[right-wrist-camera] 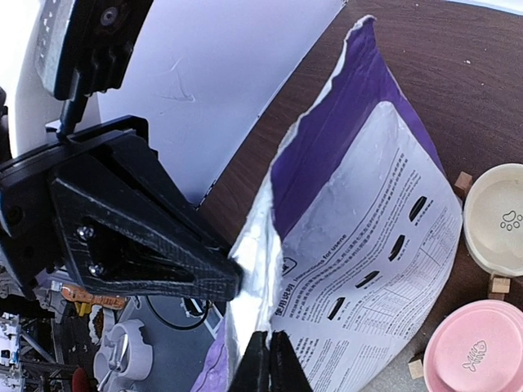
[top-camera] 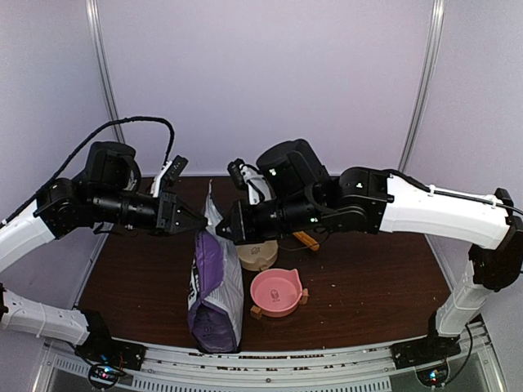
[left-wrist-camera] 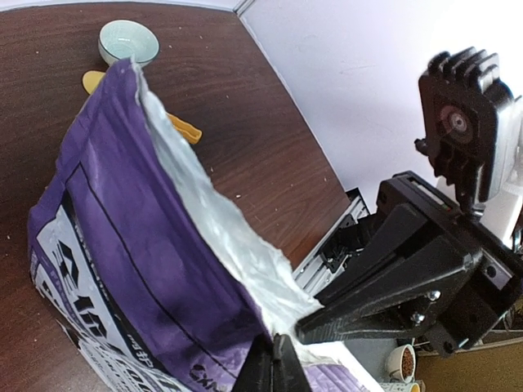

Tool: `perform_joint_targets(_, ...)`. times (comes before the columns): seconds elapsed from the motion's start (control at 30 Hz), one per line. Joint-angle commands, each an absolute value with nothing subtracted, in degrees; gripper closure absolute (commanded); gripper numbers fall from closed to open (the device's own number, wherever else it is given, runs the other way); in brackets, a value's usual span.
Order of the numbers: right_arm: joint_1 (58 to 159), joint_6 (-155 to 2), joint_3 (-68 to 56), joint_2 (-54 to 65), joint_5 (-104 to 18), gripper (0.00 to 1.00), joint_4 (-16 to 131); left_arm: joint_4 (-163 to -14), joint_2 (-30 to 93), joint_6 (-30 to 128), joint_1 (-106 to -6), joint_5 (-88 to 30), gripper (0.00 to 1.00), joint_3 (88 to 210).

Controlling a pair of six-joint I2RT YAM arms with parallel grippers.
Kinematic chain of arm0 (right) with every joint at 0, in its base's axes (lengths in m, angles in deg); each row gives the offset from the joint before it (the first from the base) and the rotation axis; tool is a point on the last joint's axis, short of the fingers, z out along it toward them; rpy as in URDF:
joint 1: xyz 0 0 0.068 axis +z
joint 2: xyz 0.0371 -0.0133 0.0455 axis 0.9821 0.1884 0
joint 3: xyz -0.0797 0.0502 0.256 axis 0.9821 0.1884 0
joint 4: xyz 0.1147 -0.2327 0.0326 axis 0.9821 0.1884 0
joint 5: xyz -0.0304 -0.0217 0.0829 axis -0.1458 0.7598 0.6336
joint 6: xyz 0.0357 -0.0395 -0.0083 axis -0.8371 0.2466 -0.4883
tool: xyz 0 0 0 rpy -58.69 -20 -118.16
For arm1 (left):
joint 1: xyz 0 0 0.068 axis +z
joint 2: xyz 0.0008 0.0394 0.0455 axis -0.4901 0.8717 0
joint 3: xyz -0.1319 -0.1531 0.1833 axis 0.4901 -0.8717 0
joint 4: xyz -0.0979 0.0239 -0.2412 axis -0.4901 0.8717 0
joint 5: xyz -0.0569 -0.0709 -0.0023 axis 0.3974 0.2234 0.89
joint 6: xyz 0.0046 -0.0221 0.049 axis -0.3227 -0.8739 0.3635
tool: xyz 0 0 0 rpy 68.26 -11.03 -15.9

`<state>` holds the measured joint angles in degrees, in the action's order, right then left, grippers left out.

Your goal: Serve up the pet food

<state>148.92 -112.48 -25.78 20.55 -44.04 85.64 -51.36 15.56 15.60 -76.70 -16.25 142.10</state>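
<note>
Left gripper [top-camera: 202, 220] and right gripper [top-camera: 222, 232] clenched on open top edge of upright purple bag [top-camera: 214, 286], frame centre. Pink bowl [top-camera: 275, 291] just right. Pet food not visible.

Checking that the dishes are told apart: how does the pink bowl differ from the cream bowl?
The pink bowl bears a fish mark, the cream bowl a paw print. In the top view the pink bowl stands nearer the arm bases and the cream bowl farther back. There the pink bowl shows whole, while the right arm covers part of the cream bowl. Both stand upright, look empty and lie right of the bag.
</note>
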Motion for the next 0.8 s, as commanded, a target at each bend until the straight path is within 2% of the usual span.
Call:
perform_joint_targets(0.0, 148.2, -112.3, -24.5, 20.1, -50.6, 1.00, 94.9, -49.8, 12.9, 15.8, -75.6, -20.8, 1.00, 143.2)
perform_joint_targets(0.3, 148.0, -112.2, -23.7, 19.3, -49.9, 1.00, 93.6, -49.2, 12.5, 15.8, -75.6, -21.5, 1.00, 143.5)
perform_joint_targets(0.43, 148.0, -111.8, -20.1, 17.1, -42.3, 1.00, 82.4, -51.4, 13.3, 16.1, -75.6, -18.5, 1.00, 144.1)
perform_joint_targets(0.53, 148.0, -111.7, -19.6, 16.7, -37.8, 1.00, 76.8, -54.1, 13.4, 16.0, -75.6, -16.1, 0.76, 144.4)
perform_joint_targets(0.57, 148.0, -111.5, -20.1, 17.0, -36.9, 1.00, 76.4, -54.5, 13.4, 16.0, -75.6, -15.9, 0.65, 144.6)
perform_joint_targets(0.67, 148.0, -110.9, -21.9, 18.4, -34.5, 1.00, 75.4, -53.6, 14.1, 16.5, -75.6, -16.0, 0.50, 145.7)
perform_joint_targets(0.77, 148.1, -111.1, -23.0, 19.4, -32.2, 1.00, 74.1, -51.1, 15.9, 17.3, -75.6, -15.9, 0.43, 147.0)
